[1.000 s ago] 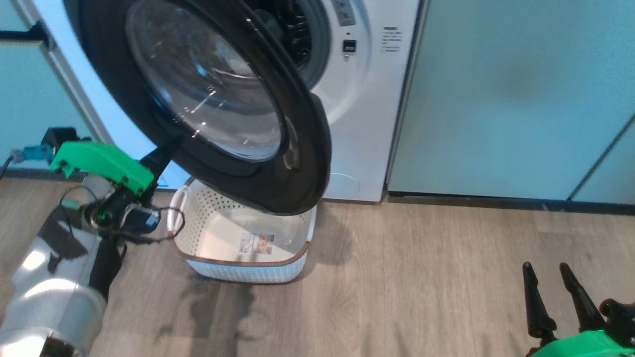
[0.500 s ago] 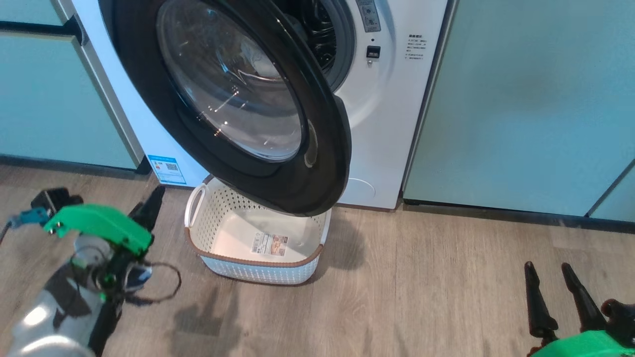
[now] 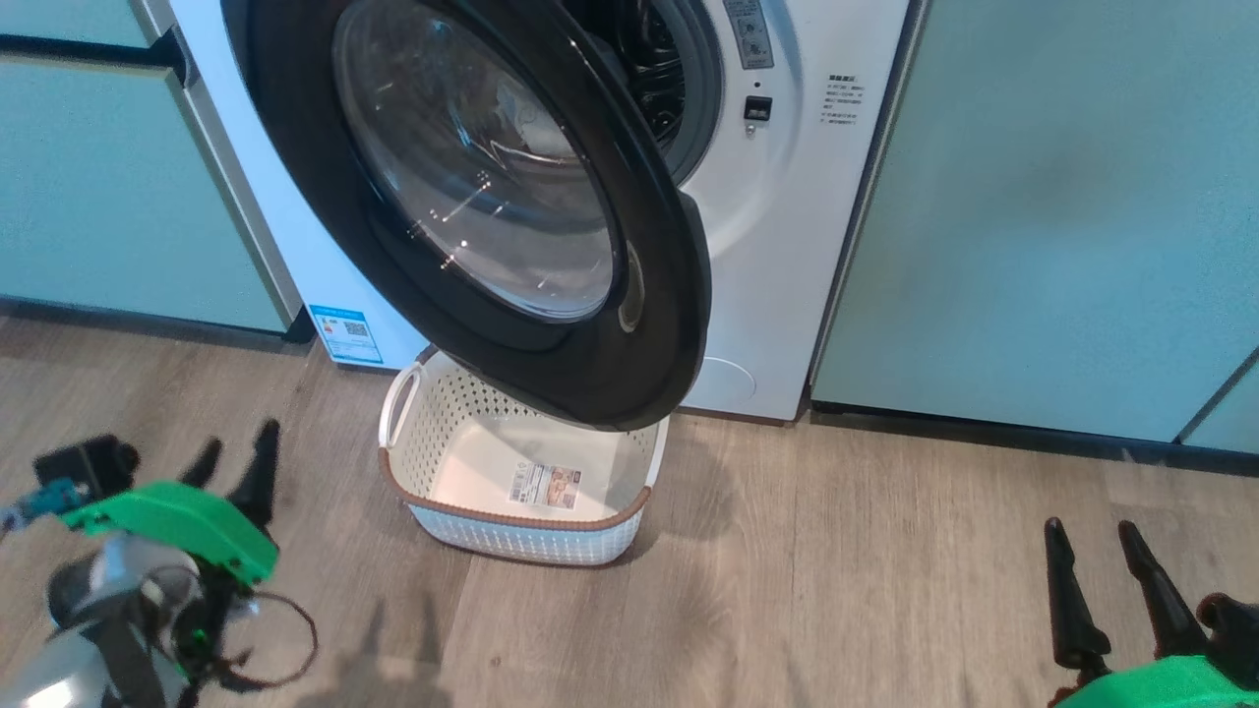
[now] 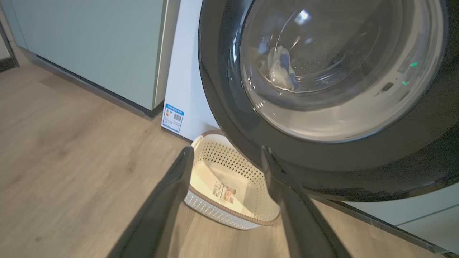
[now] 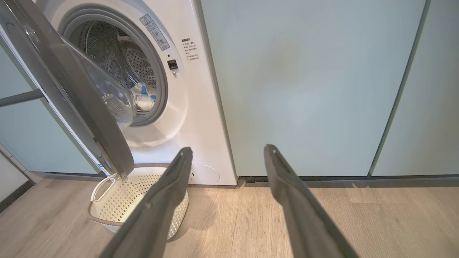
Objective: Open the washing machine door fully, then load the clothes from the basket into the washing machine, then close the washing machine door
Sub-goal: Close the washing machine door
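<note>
Quick headcount for you: one washing machine (image 3: 777, 246), one washing machine door (image 3: 590, 364), one basket (image 3: 521, 518). You've got two grippers, the left gripper (image 3: 239, 440) and the right gripper (image 3: 1090, 527), two fingers apiece. Clothes (image 5: 145, 98): one pale bundle, can't split it into separate garments from here. Then one blue energy sticker (image 3: 346, 334), one label (image 3: 544, 487) on the basket bottom, one round cap (image 3: 723, 379), and two teal cabinet doors (image 5: 297, 89) on the machine's right side.
</note>
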